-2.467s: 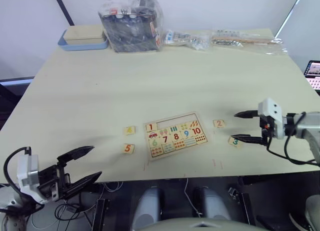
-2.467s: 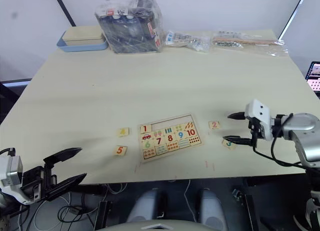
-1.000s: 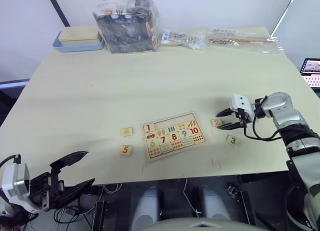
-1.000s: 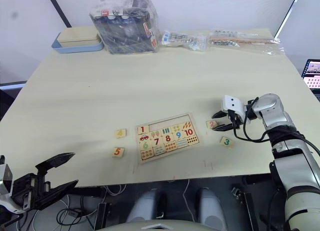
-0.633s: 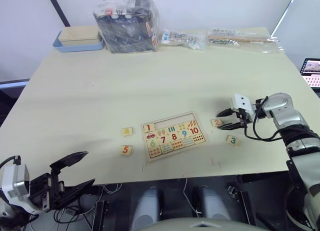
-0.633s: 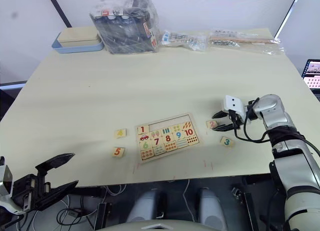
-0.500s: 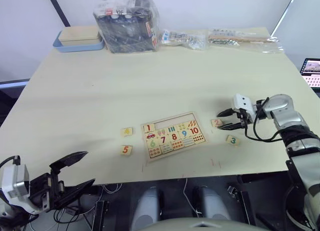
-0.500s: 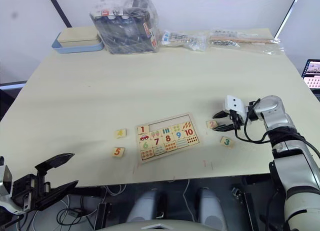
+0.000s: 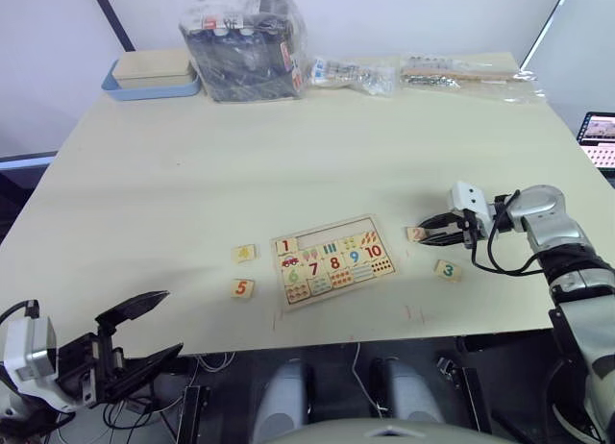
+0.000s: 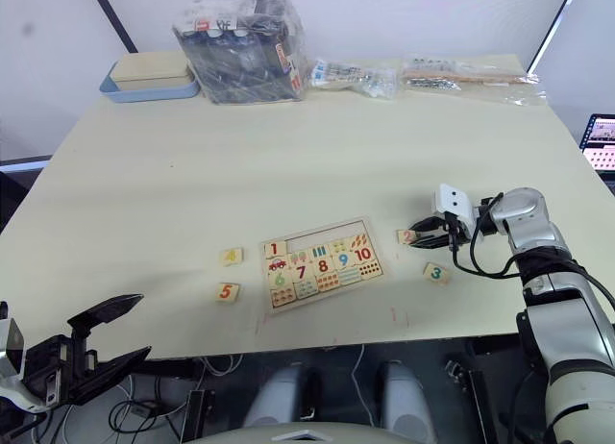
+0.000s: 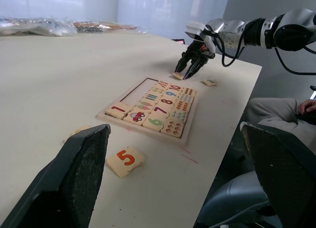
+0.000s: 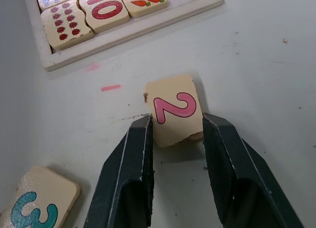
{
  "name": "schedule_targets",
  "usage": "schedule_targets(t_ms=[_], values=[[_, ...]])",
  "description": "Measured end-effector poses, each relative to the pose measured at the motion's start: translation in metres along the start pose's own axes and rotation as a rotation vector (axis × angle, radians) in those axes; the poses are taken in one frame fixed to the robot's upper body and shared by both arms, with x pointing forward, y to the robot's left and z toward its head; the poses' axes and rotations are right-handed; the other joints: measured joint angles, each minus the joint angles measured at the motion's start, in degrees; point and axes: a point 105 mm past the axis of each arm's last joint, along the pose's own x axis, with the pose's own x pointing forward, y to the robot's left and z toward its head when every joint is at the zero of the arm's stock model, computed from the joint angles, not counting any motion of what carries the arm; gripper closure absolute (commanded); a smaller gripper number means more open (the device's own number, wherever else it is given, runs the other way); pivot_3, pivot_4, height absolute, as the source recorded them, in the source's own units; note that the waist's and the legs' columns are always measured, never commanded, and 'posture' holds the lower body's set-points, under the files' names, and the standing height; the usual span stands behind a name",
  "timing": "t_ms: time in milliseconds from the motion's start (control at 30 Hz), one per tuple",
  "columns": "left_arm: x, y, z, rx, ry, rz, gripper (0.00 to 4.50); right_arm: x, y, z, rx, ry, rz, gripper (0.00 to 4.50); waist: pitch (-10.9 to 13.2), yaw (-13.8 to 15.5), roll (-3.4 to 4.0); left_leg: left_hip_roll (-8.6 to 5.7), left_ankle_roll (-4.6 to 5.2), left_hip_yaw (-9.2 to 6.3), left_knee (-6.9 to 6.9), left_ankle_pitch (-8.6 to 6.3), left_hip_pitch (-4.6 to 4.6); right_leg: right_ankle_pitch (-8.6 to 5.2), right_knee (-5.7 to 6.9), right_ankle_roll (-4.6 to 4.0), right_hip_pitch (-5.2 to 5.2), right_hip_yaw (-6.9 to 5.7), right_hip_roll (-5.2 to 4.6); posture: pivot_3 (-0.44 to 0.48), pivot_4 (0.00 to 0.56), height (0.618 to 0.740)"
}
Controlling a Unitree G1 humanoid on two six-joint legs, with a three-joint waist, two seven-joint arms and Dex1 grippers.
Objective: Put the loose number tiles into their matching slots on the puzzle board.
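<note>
The board (image 9: 332, 260) lay on the table (image 9: 288, 165), tile 1 seated and the rest of its top row empty. Just right of the board, the right gripper (image 12: 174, 131) straddled the 2 tile (image 12: 174, 109), fingers touching its sides but hardly clamped, so a lift might tip or drop it. The left gripper (image 9: 144, 331) hung open well off the board's left.

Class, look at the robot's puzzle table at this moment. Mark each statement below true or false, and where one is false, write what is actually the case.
1. The right gripper has its fingers on either side of the 2 tile. True.
2. The 1 tile lies loose on the table. False: it sits in the puzzle board.
3. The 5 tile lies on the table to the left of the board. True.
4. The 3 tile is held by the left gripper. False: it lies on the table near the right gripper; the left gripper is open, off the table's near edge.
</note>
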Motion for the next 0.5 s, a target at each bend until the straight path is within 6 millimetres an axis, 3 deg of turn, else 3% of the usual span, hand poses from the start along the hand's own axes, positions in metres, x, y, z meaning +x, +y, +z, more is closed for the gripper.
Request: schedule_targets(t_ms=[133, 300, 500], values=[[0.000, 0.000, -0.001, 0.003, 0.005, 0.003, 0.00, 0.000, 0.000, 0.003, -0.008, -0.005, 0.010, 3.59, 0.0, 0.0, 0.01, 0.00, 0.00, 0.02, 0.00, 0.00, 0.00, 0.00, 0.00, 0.00, -0.01, 0.02, 0.00, 0.000, 0.150, 0.740], [0.000, -0.001, -0.003, 0.000, 0.000, 0.016, 0.00, -0.003, -0.003, 0.033, -0.091, -0.003, 0.019, 3.59, 0.1, 0.0, 0.09, 0.02, 0.00, 0.02, -0.01, 0.00, -0.01, 0.00, 0.01, 0.00, -0.04, 0.03, -0.02, 0.000, 0.150, 0.740], [0.000, -0.001, -0.006, -0.003, -0.007, 0.036, 0.00, -0.001, 0.004, 0.075, -0.166, 0.178, 0.037, 3.59, 0.0, 0.0, 0.08, 0.03, -0.01, -0.01, -0.03, -0.01, -0.03, 0.02, 0.00, -0.03, -0.16, -0.02, -0.08, 0.000, 0.150, 0.740]])
